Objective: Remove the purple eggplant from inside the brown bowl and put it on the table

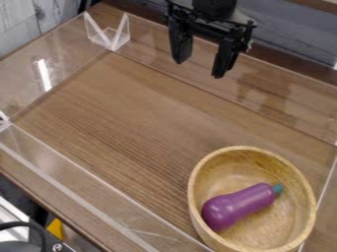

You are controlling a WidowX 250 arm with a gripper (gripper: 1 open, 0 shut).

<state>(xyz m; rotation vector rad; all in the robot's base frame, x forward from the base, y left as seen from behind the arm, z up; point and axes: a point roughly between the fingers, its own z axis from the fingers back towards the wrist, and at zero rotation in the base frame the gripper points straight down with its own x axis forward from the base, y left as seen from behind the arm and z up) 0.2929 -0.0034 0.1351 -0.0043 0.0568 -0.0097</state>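
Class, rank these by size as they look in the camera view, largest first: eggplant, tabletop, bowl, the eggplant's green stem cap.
1. Tabletop
2. Bowl
3. Eggplant
4. Green stem cap

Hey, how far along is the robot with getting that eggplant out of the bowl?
Nothing looks done yet: the eggplant lies inside the bowl. Nothing is in hand either; the gripper is open, well away from the bowl. Left to do: reach the eggplant, grip it, lift it out and set it on the table.
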